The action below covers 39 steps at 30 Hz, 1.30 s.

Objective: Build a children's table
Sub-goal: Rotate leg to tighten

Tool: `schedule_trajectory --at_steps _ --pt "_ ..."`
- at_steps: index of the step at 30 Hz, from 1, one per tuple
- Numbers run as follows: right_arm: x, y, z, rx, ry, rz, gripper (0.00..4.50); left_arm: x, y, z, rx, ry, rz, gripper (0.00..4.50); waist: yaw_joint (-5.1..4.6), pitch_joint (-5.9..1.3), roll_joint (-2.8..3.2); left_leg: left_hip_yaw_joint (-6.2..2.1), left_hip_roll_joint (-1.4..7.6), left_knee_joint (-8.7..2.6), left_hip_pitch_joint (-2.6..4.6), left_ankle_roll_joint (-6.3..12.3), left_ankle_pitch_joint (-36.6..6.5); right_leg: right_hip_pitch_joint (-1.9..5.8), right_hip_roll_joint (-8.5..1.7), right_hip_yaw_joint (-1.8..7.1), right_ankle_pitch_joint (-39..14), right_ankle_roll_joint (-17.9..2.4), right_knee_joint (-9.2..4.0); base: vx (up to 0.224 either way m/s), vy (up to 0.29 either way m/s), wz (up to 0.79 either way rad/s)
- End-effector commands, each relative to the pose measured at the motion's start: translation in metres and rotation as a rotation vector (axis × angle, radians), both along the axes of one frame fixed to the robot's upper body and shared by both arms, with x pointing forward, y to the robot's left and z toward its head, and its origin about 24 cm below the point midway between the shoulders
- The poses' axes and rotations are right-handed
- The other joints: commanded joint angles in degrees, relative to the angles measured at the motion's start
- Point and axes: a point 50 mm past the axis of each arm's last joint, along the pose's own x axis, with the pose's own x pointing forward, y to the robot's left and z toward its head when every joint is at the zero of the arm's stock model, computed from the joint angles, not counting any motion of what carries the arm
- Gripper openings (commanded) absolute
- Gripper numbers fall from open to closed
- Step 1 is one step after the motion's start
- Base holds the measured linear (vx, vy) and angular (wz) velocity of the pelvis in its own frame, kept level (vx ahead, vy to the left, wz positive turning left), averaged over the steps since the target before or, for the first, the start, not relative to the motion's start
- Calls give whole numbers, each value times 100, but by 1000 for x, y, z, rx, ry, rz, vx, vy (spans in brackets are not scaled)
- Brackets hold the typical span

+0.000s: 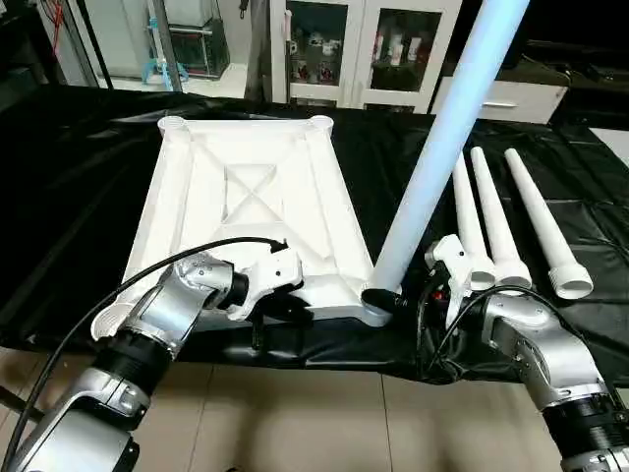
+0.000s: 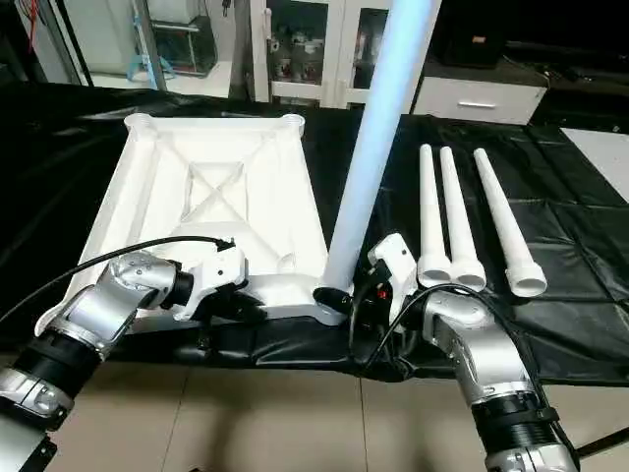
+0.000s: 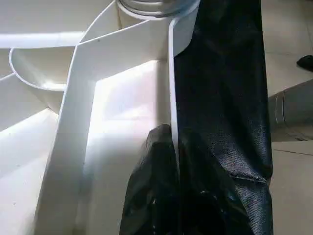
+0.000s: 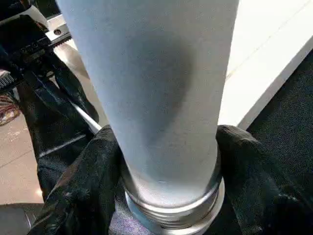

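The children's table's white tabletop (image 1: pixel 246 187) lies underside up on the black-covered work table, its ribs showing. One white leg (image 1: pixel 442 147) stands upright in the near right corner socket (image 1: pixel 378 305). My right gripper (image 1: pixel 388 298) is shut on the foot of this leg; in the right wrist view a black finger (image 4: pixel 83 186) presses on each side of the leg (image 4: pixel 156 98). My left gripper (image 1: pixel 285 307) is shut on the tabletop's near rim, and the left wrist view shows its fingers (image 3: pixel 151 186) pinching the thin white wall (image 3: pixel 172 88).
Three loose legs (image 1: pixel 496 221) lie side by side on the black cover (image 1: pixel 59 197), right of the tabletop, wide ends toward me. The work table's near edge runs just under both grippers, with tiled floor below. Glass cabinets (image 1: pixel 364 49) stand behind.
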Motion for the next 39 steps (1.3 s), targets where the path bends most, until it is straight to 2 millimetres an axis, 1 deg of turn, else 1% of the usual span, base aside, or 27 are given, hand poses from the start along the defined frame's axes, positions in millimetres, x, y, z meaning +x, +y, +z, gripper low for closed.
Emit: schedule_trajectory --at_steps 1,2,4,5,7,9,10,12,13,14,15,16,17,18,20,21,23,24,26,28,30,31,33,35,36,38,39 --pt "-11 -9 -35 -91 159 -76 263 -1 -7 5 -34 6 -46 0 -29 -328 38 -89 333 -407 79 169 -897 253 -419 245 -179 -1523 -353 0 0 0" --pt "-11 -9 -35 -91 159 -76 263 -1 -7 5 -34 6 -46 0 -31 -324 38 -90 332 -411 83 154 -944 253 -419 245 -247 -1516 -364 0 0 0" --pt "-3 -12 -47 -127 165 -249 263 3 -9 3 -60 8 41 0 -68 -293 39 -95 338 -444 90 48 -1196 239 -429 249 -616 -1480 -400 0 0 0" --pt "0 -12 -51 -133 173 -321 262 5 -12 2 -77 11 81 0 -119 -264 68 -112 318 -470 97 -86 -1500 215 -427 243 -1093 -1417 -444 0 0 0" --pt "5 -9 -57 -136 182 -416 262 8 -17 0 -101 27 155 0 -230 -253 60 -157 318 -498 128 -303 -2014 199 -441 235 -1902 -1216 -509 0 0 0" --pt "9 -6 -60 -144 180 -461 262 9 -21 -1 -114 33 187 0 -291 -240 47 -166 304 -492 147 -304 -2200 155 -430 238 -2210 -1102 -569 0 0 0" --pt "12 -2 -61 -146 178 -504 262 10 -25 -2 -125 41 223 0 -291 -239 76 -176 296 -491 148 -292 -2242 157 -431 236 -2295 -1060 -582 -60 15 -4" --pt "24 11 -63 -156 166 -614 262 17 -39 -5 -150 57 352 0 -355 -234 69 -179 286 -489 145 -316 -2374 114 -434 225 -2626 -951 -611 0 0 0" --pt "24 11 -63 -156 166 -614 262 17 -39 -5 -150 57 352 0 -363 -245 60 -201 270 -490 139 -308 -2347 134 -437 206 -2752 -881 -643 0 0 0" --pt "29 18 -62 -157 164 -664 262 21 -46 -5 -159 63 426 0 -362 -245 65 -200 280 -493 129 -289 -2334 133 -434 211 -2721 -867 -642 0 0 0" --pt "38 30 -61 -153 166 -743 262 30 -60 -2 -171 57 578 0 -392 -229 31 -182 269 -483 143 -279 -2371 82 -417 209 -2754 -867 -654 0 0 0" --pt "38 30 -61 -153 166 -743 262 30 -60 -2 -171 57 578 0 -401 -230 47 -172 256 -462 177 -293 -2450 55 -409 198 -2842 -871 -659 0 0 0" --pt "42 37 -60 -153 169 -782 262 33 -71 0 -184 59 660 0 -381 -243 34 -180 248 -447 190 -238 -2467 59 -418 191 -2915 -813 -699 0 0 0" --pt "43 40 -59 -151 173 -797 262 35 -76 2 -189 60 695 0 -401 -250 34 -176 255 -447 169 -194 -2388 67 -415 192 -2731 -840 -677 0 0 0" --pt "47 50 -58 -130 191 -813 262 38 -86 6 -210 53 753 0 -372 -260 -7 -156 250 -456 147 -94 -2314 79 -396 192 -2496 -831 -675 0 0 0" --pt "48 55 -57 -120 199 -819 262 39 -90 9 -213 40 781 0 -350 -274 0 -147 245 -461 119 -20 -2170 102 -399 197 -2312 -841 -664 0 0 0" --pt "49 55 -57 -120 200 -820 262 39 -90 9 -213 39 782 0 -321 -301 -1 -135 252 -467 68 80 -1846 142 -397 210 -1841 -914 -615 0 0 0" --pt "49 55 -57 -120 200 -820 262 39 -90 9 -213 39 782 0 -290 -303 0 -116 261 -460 69 150 -1672 141 -397 218 -1541 -988 -591 0 0 0" --pt "49 55 -57 -120 200 -820 262 39 -90 9 -213 39 782 0 -280 -308 -4 -106 258 -456 46 223 -1508 172 -399 219 -1302 -1084 -560 0 0 0" --pt "49 55 -57 -120 200 -820 262 39 -90 9 -213 39 782 0 -267 -313 -5 -95 259 -449 54 268 -1413 174 -400 219 -1216 -1120 -555 0 0 0" --pt "49 56 -57 -123 197 -818 262 39 -90 9 -216 41 781 0 -270 -299 -5 -97 261 -461 49 274 -1467 173 -404 213 -1384 -1117 -570 0 0 0" --pt "52 58 -52 -112 166 -798 297 40 -82 8 -198 31 766 0 -272 -295 -3 -105 264 -472 49 245 -1559 164 -406 209 -1549 -1082 -581 0 0 0" --pt "57 60 -44 -46 130 -775 332 40 -72 6 -174 15 734 0 -288 -282 -1 -113 265 -482 58 184 -1766 143 -409 206 -1867 -1013 -613 0 0 0" --pt "61 59 -37 0 100 -769 338 39 -68 5 -152 2 705 0 -303 -277 1 -128 265 -499 38 157 -1865 136 -409 212 -2016 -950 -623 0 0 0" --pt "63 59 -34 16 86 -760 338 39 -67 4 -142 -4 690 0 -328 -283 11 -152 275 -520 -4 138 -1840 172 -426 209 -2002 -924 -621 0 0 0" --pt "66 56 -25 40 29 -732 366 38 -60 1 -83 -36 632 0 -339 -343 6 -144 294 -490 -28 167 -1452 191 -420 217 -1417 -1010 -550 0 0 0" --pt "67 54 -22 40 8 -723 372 38 -57 0 -64 -48 616 0 -337 -348 13 -116 289 -463 -32 278 -1244 175 -398 216 -1023 -1131 -527 0 0 0"
